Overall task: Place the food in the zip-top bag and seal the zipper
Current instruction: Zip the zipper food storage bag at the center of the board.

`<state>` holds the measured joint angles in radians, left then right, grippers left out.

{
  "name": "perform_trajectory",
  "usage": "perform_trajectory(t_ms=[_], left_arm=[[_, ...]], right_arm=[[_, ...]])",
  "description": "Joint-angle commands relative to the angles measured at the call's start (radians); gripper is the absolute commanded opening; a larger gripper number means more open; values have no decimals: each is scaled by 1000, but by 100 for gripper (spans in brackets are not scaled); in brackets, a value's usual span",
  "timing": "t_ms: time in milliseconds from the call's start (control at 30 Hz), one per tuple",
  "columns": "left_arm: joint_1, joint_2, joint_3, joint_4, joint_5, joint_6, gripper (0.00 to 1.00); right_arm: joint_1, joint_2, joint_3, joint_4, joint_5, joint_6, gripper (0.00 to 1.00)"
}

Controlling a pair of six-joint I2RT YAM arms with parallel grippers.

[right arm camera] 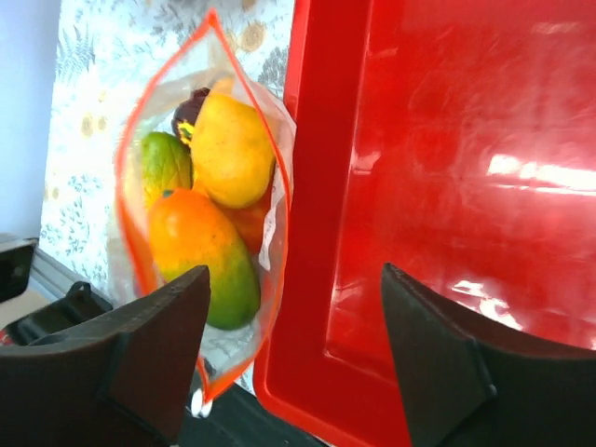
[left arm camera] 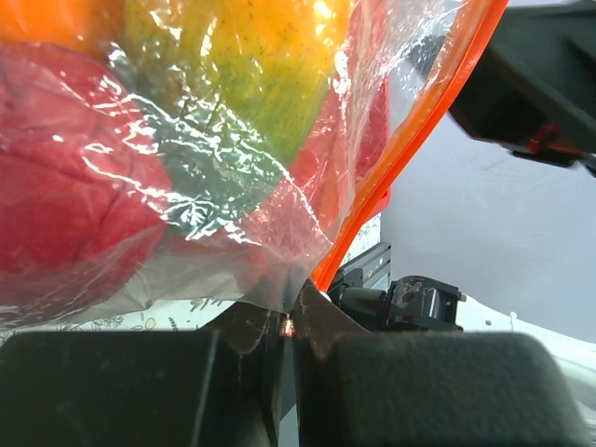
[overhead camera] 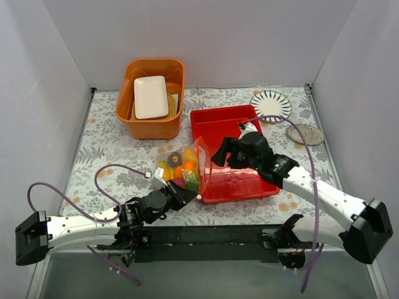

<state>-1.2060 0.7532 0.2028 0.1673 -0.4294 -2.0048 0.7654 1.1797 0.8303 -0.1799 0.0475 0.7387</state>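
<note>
Three containers are sitting on the floral counter [overhead camera: 106, 146]. At 11 o'clock, an orange bin [overhead camera: 134, 121] is holding a white rectangular dish [overhead camera: 151, 96], which is lying flat over something tan. Near the middle, toward 6 o'clock, the zip-top bag [overhead camera: 198, 149] is carrying the food: a yellow mango [right arm camera: 233, 149], an orange-and-green mango [right arm camera: 200, 251], a green piece [right arm camera: 163, 163], a dark purple ball [right arm camera: 191, 112] and a red piece [left arm camera: 65, 205] low down. At the bag's 3 o'clock, a red tray [overhead camera: 240, 180] is touching it, its glossy floor catching glare. Farther right, a striped plate [overhead camera: 271, 104] is sitting at 1 o'clock, and a speckled round mat [overhead camera: 305, 134] at 2 o'clock.

At the bag's 5 o'clock corner, the left fingers [left arm camera: 312, 326] are pressing together beside the zipper's end and pinching the plastic between them. The right fingers [overhead camera: 219, 154] are hanging over the tray's left side, spread wide and gripping nothing.

Crinkled, shiny film is clinging around the fruit. The zipper [right arm camera: 126, 186] is running as a thin orange-red strip around the mouth. Its two sides are gaping apart toward the tray, and its small white end [right arm camera: 197, 402] is pointing down near the counter's front edge.
</note>
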Motion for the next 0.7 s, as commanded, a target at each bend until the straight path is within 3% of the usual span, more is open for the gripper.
perform_trajectory(t_ms=[0, 100, 233, 400, 667], left_arm=[[-1, -20, 10, -31, -28, -325, 3], [-1, -20, 14, -35, -29, -312, 3], [-1, -11, 35, -49, -38, -273, 4], [-1, 0, 63, -63, -46, -246, 5], [-1, 1, 70, -66, -52, -230, 5]], right_arm=[[-5, -174, 30, -93, 95, -4, 82], [5, -230, -66, -20, -76, 62, 74], [64, -229, -160, 51, -236, 175, 53], [164, -169, -172, 112, -244, 234, 46], [212, -58, -171, 218, -274, 274, 43]])
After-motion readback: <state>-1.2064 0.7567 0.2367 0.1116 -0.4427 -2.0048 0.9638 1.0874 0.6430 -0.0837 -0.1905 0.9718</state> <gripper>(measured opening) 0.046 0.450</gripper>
